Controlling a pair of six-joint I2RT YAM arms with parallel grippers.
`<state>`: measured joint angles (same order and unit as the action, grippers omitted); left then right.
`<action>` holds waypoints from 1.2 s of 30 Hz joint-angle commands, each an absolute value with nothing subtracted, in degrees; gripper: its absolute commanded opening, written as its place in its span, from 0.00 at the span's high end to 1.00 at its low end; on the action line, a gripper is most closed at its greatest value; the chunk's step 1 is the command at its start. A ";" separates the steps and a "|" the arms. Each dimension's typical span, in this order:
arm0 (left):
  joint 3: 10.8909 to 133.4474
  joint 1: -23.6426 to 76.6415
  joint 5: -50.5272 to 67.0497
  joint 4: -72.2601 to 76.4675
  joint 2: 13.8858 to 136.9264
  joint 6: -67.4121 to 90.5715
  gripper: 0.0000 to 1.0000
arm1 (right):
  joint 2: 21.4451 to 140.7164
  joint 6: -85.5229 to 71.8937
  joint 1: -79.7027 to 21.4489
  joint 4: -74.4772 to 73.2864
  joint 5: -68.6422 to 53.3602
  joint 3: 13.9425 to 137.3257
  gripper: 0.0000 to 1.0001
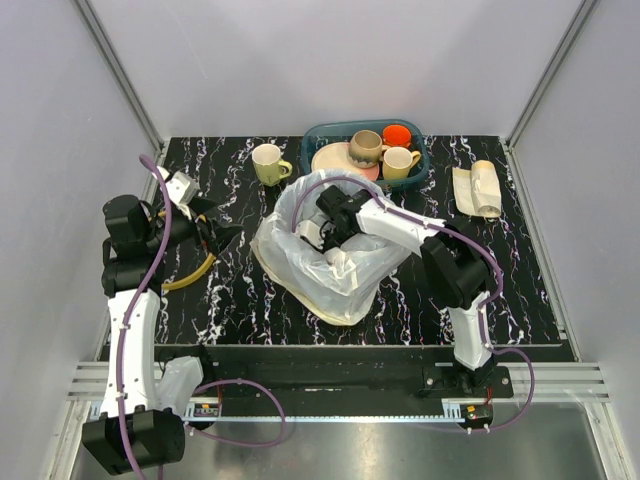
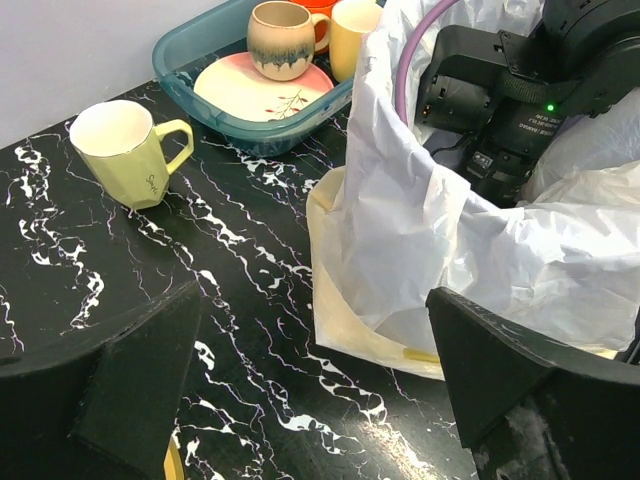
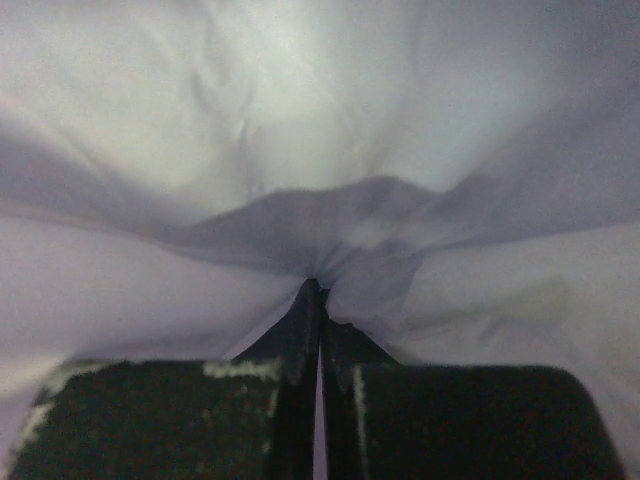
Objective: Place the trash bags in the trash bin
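Note:
The large trash bag [image 1: 320,262] is a cream-white film sack standing open at the table's middle; it also shows in the left wrist view [image 2: 420,250]. My right gripper [image 1: 327,232] reaches down inside it, and the right wrist view shows the jaws [image 3: 318,292] pinched shut on a fold of the sack's film [image 3: 300,150]. A small pale bundle of bags [image 1: 477,188] lies at the back right. My left gripper [image 1: 222,234] is open and empty, left of the sack, its fingers [image 2: 130,380] spread wide above bare table. No blue bin is in view.
A teal dish basket [image 1: 318,133] at the back holds a cream plate [image 1: 330,158], two mugs and an orange cup. A pale yellow mug [image 1: 268,163] stands left of it. A yellow curved strip [image 1: 190,278] lies under my left arm. Grey walls enclose the table.

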<state>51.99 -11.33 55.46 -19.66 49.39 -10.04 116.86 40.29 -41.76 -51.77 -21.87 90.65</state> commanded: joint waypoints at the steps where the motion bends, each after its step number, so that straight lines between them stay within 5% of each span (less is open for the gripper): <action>1: 53.00 -11.60 55.02 -18.28 50.09 -9.84 0.01 | 117.42 42.54 -42.27 -53.61 -19.25 90.09 1.00; 8: 48.70 -10.90 62.31 -15.82 56.77 -2.21 0.10 | 117.60 43.24 -42.19 -53.61 -18.02 89.03 1.00; 23: 42.10 -3.60 40.96 -16.79 69.87 3.24 0.30 | 118.48 44.38 -42.28 -52.74 -17.40 88.68 1.00; 32: 43.32 -4.74 41.04 -23.01 77.51 3.78 0.25 | 118.56 45.09 -42.19 -51.94 -16.70 87.63 1.00; 36: 44.38 -8.69 54.52 -29.77 78.14 -0.33 0.22 | 118.13 45.61 -42.10 -51.51 -16.44 87.19 1.00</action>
<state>41.89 -5.17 43.99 -22.79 78.35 3.07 117.58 44.01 -41.76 -51.96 -18.68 88.25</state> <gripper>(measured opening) 0.778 0.007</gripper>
